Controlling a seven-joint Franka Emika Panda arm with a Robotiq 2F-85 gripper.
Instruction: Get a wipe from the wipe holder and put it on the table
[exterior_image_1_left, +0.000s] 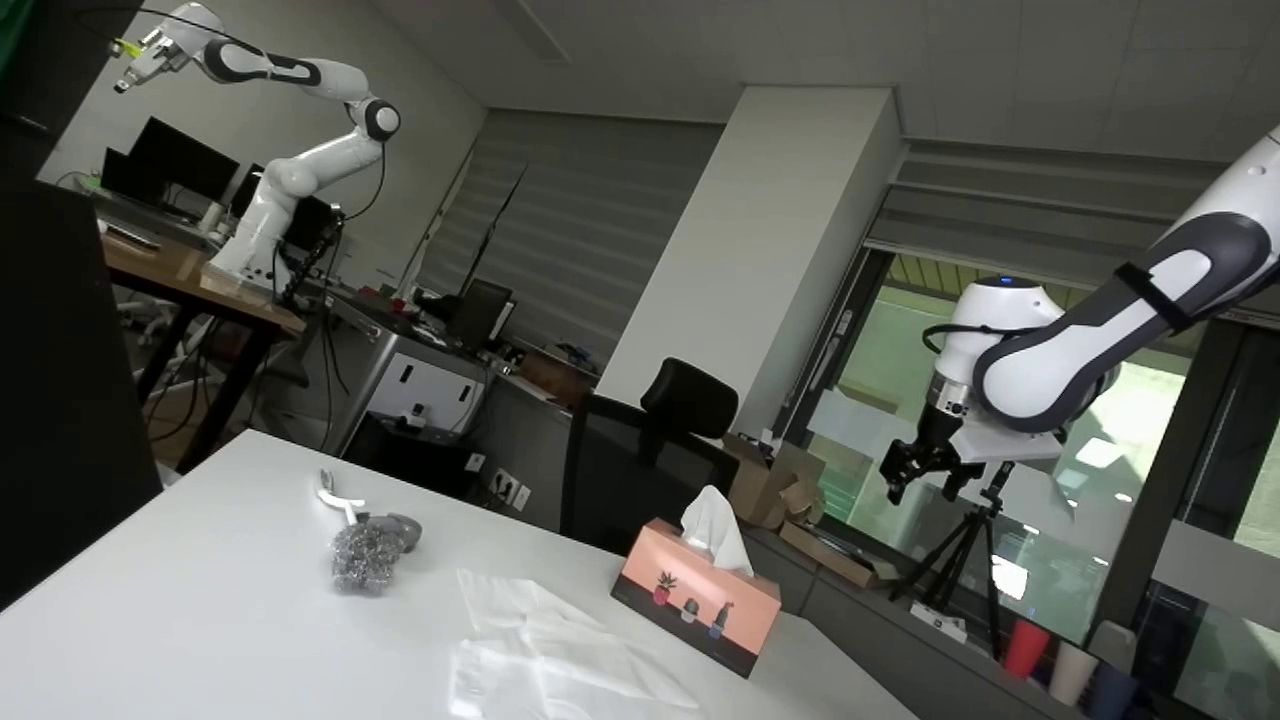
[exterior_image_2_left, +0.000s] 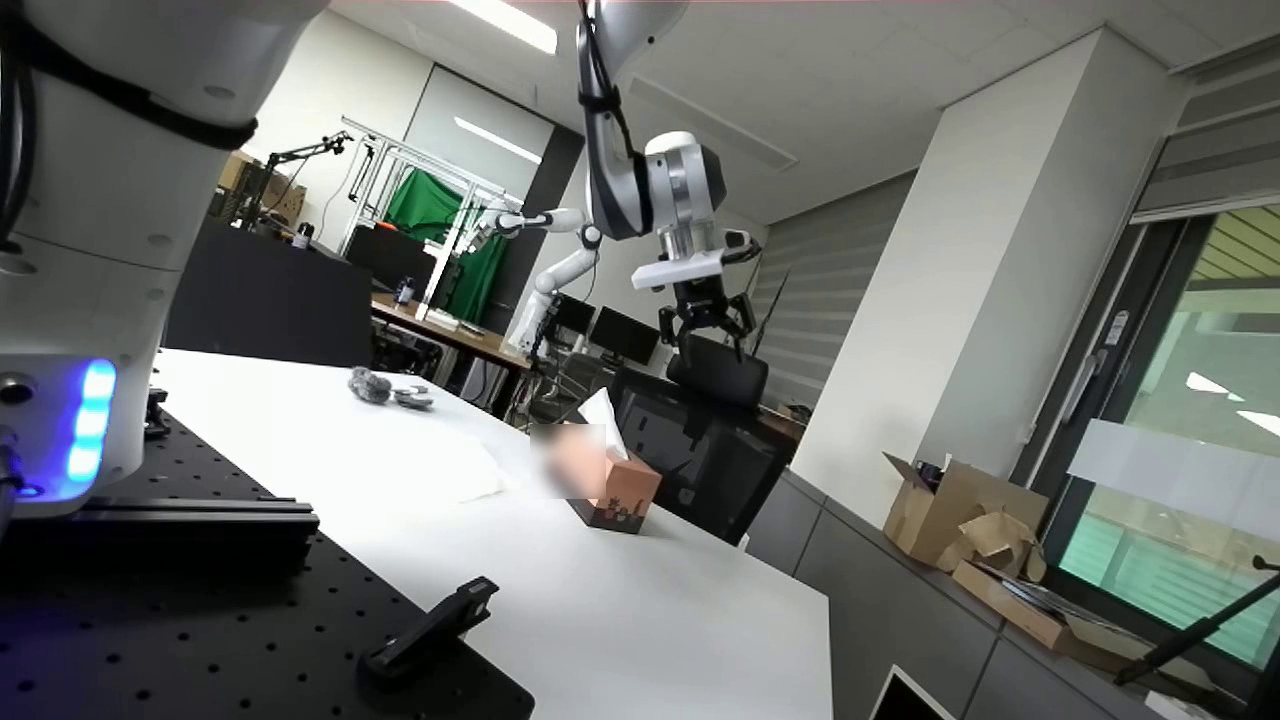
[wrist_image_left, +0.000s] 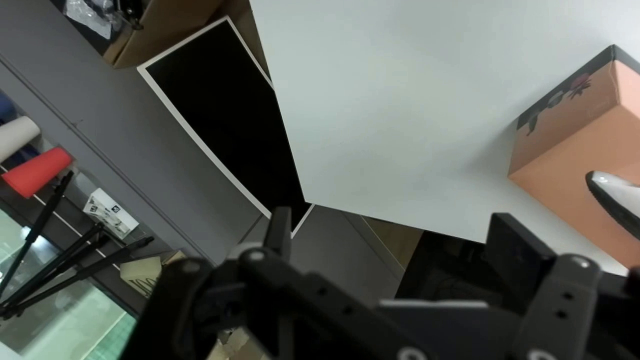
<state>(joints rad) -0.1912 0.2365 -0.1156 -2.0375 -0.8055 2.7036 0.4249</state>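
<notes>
The wipe holder is an orange tissue box (exterior_image_1_left: 693, 608) with a dark base on the white table (exterior_image_1_left: 220, 610). It also shows in an exterior view (exterior_image_2_left: 632, 488), partly blurred, and at the right of the wrist view (wrist_image_left: 565, 175). A white wipe (exterior_image_1_left: 714, 530) sticks up from its top slot; its tip shows in the wrist view (wrist_image_left: 620, 196). Thin white wipes (exterior_image_1_left: 560, 645) lie flat on the table beside the box. My gripper (exterior_image_1_left: 925, 488) is open and empty, high above the table's far edge; it also shows in an exterior view (exterior_image_2_left: 708, 328) and the wrist view (wrist_image_left: 392, 235).
A grey scrubber (exterior_image_1_left: 365, 553) with a white-grey tool beside it lies on the table. An office chair (exterior_image_1_left: 640, 460) stands behind the table. A black clip (exterior_image_2_left: 435, 630) sits on the black mounting plate (exterior_image_2_left: 240, 640). A white-framed dark panel (wrist_image_left: 220, 115) stands past the table edge.
</notes>
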